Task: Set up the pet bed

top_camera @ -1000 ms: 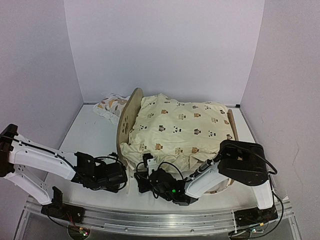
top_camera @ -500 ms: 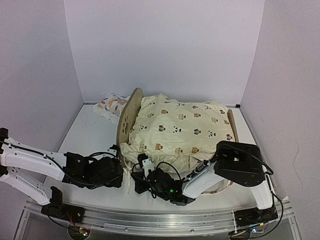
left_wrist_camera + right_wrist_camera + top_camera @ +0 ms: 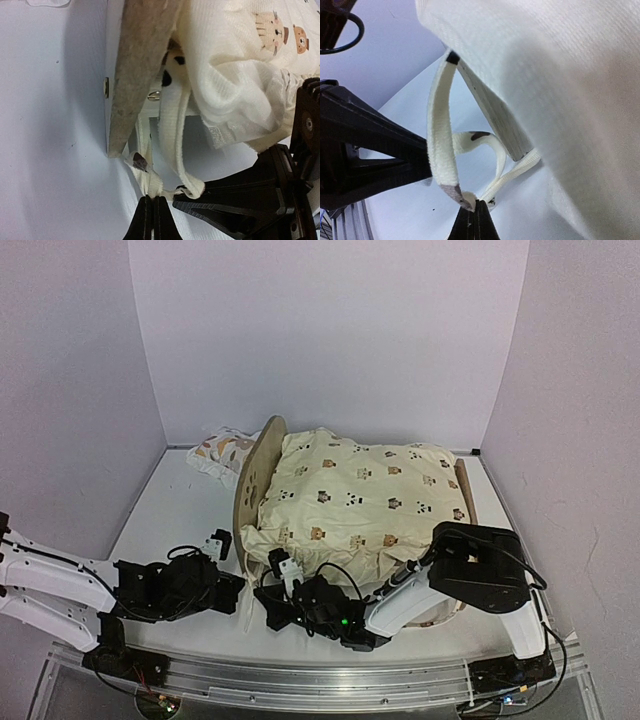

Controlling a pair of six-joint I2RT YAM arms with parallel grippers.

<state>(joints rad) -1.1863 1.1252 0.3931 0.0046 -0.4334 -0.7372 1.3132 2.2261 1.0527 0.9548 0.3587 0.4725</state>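
Note:
The pet bed's plywood end board (image 3: 256, 475) stands at the left, with the cream animal-print quilt (image 3: 360, 495) heaped over the frame. Both grippers meet at the bed's near left corner. My left gripper (image 3: 240, 596) is shut on a cream quilt tie (image 3: 145, 175) just below the board's corner (image 3: 120, 125). My right gripper (image 3: 264, 598) is shut on the end of a second tie (image 3: 440, 145), which loops up to the quilt (image 3: 560, 75). The two ties cross between the jaws. The striped base is hidden under the quilt.
A small leaf-print pillow (image 3: 222, 450) lies behind the left end board, near the back wall. The right end board (image 3: 466, 490) pokes out past the quilt. White walls close in the table on three sides, and the rail (image 3: 300, 680) runs along the near edge.
The right gripper has slid left to the bed's corner and shut on a tie. The left arm has lifted its gripper a little, still shut.

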